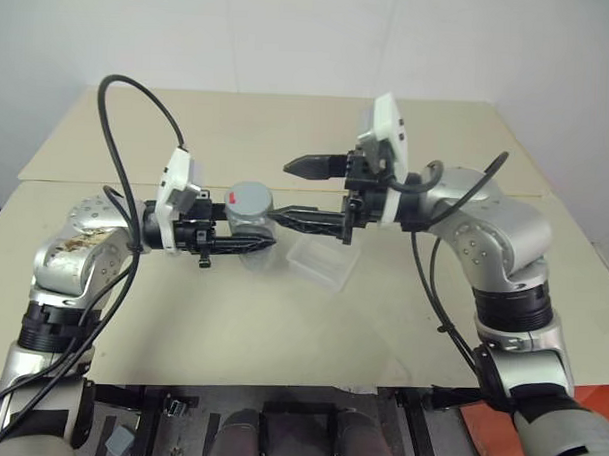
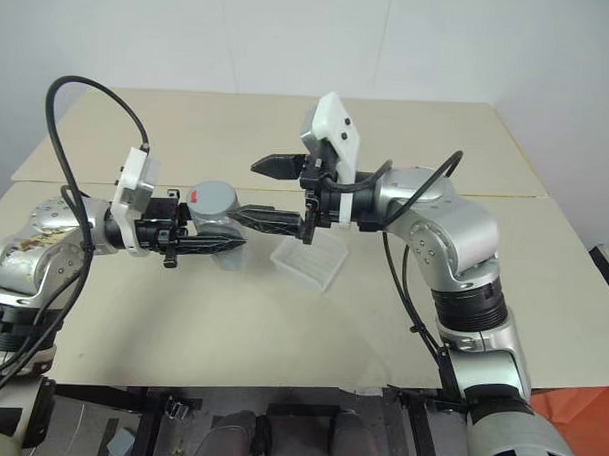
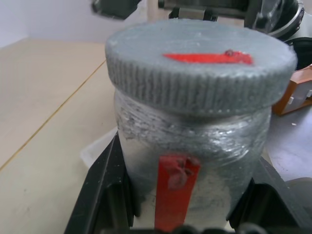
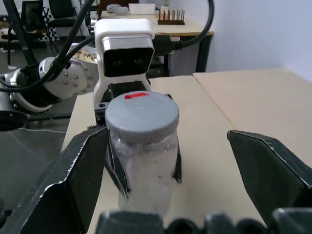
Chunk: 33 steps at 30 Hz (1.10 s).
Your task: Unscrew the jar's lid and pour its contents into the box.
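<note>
My left gripper (image 1: 254,232) is shut on the jar (image 1: 251,222), a clear cylinder with a red stripe (image 3: 175,195) down its side, and holds it upright above the table. The grey lid (image 1: 250,198) with a red mark sits on the jar. The cloudy wall hides the contents. My right gripper (image 1: 298,194) is open and points at the jar from the other side. One of its fingers (image 1: 312,166) is farther back and the other lies close beside the jar. The translucent box (image 1: 321,261) rests on the table just below the right gripper.
Two tan tabletops (image 1: 288,127) meet along a seam behind the arms. Black cables (image 1: 118,131) loop up from both wrists. The table's front edge (image 1: 279,382) runs close to me. A desk and chairs (image 4: 29,19) stand in the room behind.
</note>
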{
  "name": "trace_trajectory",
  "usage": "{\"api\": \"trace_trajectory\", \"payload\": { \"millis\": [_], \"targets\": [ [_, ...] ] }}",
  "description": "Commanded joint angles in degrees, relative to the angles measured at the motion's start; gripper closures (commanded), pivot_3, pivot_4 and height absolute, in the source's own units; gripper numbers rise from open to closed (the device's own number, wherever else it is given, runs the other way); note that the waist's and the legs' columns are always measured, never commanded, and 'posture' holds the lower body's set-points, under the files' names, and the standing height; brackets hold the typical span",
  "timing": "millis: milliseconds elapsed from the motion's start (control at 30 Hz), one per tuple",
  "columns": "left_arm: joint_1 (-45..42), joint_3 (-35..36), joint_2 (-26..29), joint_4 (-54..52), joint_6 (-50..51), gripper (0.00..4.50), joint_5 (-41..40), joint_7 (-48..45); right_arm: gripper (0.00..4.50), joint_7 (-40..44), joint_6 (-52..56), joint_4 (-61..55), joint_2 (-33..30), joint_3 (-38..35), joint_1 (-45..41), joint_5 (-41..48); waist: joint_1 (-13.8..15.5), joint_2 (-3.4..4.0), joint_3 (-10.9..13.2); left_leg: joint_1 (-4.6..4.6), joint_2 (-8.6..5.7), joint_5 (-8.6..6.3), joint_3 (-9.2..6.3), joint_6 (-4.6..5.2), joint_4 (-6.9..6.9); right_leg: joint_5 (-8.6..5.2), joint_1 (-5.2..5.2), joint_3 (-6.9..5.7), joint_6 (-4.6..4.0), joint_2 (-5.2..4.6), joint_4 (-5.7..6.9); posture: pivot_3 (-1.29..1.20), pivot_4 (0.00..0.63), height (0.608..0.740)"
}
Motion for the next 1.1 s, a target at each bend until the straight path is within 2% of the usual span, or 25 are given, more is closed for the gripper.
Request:
{"api": "trace_trajectory", "payload": {
  "millis": [33, 800, 900, 1033, 1100],
  "targets": [
    [-2.12, 0.25, -0.42, 0.05, -1.69, 2.57, 0.16, -0.93, 0.0, -1.49, 1.02, -2.42, 1.19, -0.19, -2.27, 0.49, -0.01, 0.0, 0.0, -0.02, 0.0, 0.0, 0.0, 0.0, 0.0, 0.0, -0.01, 0.0, 0.0, 0.01, 0.0, 0.0, 0.15, 0.74],
    [-3.55, 0.01, -1.86, 2.5, -2.87, 2.57, 2.02, -3.66, 0.0, -3.65, 1.73, -0.11, 6.69, 2.25, -3.84, -0.67, -0.07, 0.0, 0.0, -0.03, 0.01, 0.0, -0.02, 0.01, 0.0, 0.0, -0.02, -0.01, 0.01, 0.02, 0.02, 0.0, 0.15, 0.74],
    [-3.51, 0.1, -1.61, 2.48, -2.92, 2.57, 2.07, -4.04, 0.57, -2.74, 0.83, 0.61, 7.15, 1.9, -3.93, -0.65, -0.07, 0.0, 0.0, -0.03, 0.01, 0.0, -0.02, 0.01, 0.0, 0.0, -0.02, -0.01, 0.01, 0.02, 0.04, 0.0, 0.15, 0.74],
    [-3.48, 0.54, -1.11, 2.11, -2.63, 2.57, 1.68, -4.56, 1.76, -0.78, 0.57, 1.73, 6.57, 2.02, -4.22, -0.64, -0.07, 0.01, 0.0, -0.03, 0.01, 0.0, -0.02, 0.01, 0.0, 0.0, -0.02, -0.02, 0.01, 0.02, 0.03, 0.0, 0.15, 0.74],
    [-3.38, 0.93, -0.93, 1.7, -2.59, 2.57, 1.06, -5.16, 1.76, 1.69, -0.05, 3.0, 6.1, 2.2, -4.21, -0.39, -0.08, 0.01, 0.0, -0.03, 0.01, 0.0, -0.02, 0.01, 0.0, 0.0, -0.02, -0.01, 0.01, 0.02, 0.04, 0.0, 0.15, 0.74]
  ]
}}
